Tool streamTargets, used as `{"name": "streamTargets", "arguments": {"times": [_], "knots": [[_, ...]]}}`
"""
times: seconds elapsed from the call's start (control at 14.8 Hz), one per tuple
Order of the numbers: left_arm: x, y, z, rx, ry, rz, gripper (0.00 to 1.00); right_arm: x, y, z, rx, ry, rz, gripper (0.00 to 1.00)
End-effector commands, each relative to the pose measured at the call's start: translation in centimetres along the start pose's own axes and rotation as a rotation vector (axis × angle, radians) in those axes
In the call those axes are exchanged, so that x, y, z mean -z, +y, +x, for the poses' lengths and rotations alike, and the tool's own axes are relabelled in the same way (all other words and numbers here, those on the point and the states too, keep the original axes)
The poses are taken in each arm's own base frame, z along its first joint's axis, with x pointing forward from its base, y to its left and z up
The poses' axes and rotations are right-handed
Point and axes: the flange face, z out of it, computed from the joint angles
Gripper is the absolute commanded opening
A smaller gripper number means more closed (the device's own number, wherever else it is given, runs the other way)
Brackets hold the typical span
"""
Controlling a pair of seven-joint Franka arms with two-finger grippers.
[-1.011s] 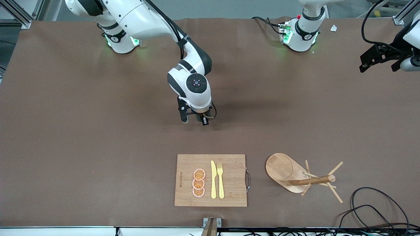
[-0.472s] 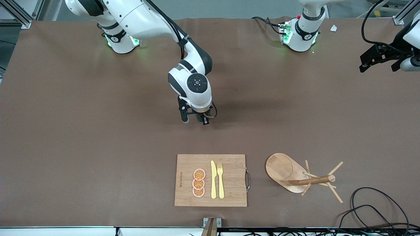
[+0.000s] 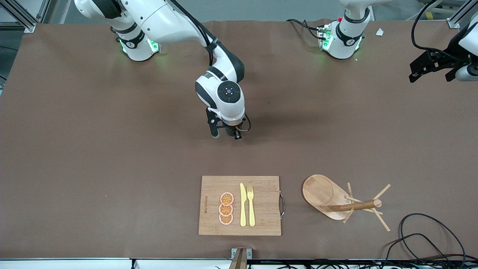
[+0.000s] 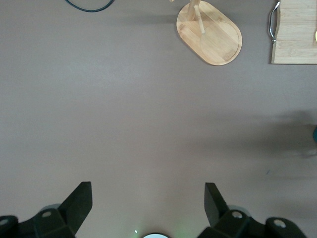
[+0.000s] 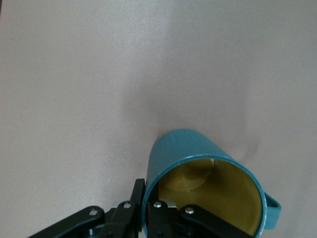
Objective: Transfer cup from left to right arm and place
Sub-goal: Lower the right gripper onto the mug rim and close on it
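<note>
The cup (image 5: 203, 183) is clamped by its rim in the right gripper (image 3: 226, 135) over the middle of the table (image 3: 74, 149), while the left gripper (image 4: 148, 198) waits wide apart and empty toward its own end, so placing it is judged to call next for a steady carry.

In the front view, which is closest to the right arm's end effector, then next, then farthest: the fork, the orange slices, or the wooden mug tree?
From the right end effector:
1. Fork, on the cutting board.
2. Orange slices, on the same board; nearly tied with the fork.
3. Wooden mug tree, toward the left arm's end.
</note>
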Motion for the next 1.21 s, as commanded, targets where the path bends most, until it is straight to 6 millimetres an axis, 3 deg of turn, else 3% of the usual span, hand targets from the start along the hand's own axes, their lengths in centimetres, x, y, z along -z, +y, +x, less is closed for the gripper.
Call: {"name": "streamTargets", "arguments": {"times": [0.0, 0.13, 0.4, 0.74, 0.81, 0.94, 1.15], "knots": [[0.6, -0.3, -0.3, -0.014, 0.009, 0.013, 1.00, 0.7, -1.0, 0.3, -0.027, -0.011, 0.013, 0.01], [0.6, -0.2, -0.3, -0.009, 0.009, 0.013, 1.00, 2.5, -2.5, 1.4, -0.059, -0.036, 0.028, 0.00], [0.6, 0.0, -0.3, -0.008, 0.009, 0.013, 1.00, 4.5, -2.7, 1.0, 0.005, -0.013, 0.006, 0.00], [0.6, 0.0, -0.3, -0.006, 0.009, 0.013, 1.00, 5.2, -1.4, 1.1, 0.356, 0.021, -0.069, 0.00], [0.6, 0.1, -0.3, -0.008, 0.009, 0.014, 1.00, 6.1, -1.3, 1.2, 0.414, 0.019, -0.063, 0.00], [0.6, 0.3, -0.3, -0.010, 0.009, 0.012, 1.00, 6.8, -0.9, 2.4, 0.509, 0.019, -0.074, 0.00], [0.6, 0.5, -0.3, -0.013, 0.009, 0.013, 1.00, 9.0, -0.9, 6.0, 0.611, 0.019, -0.099, 0.00]]}}
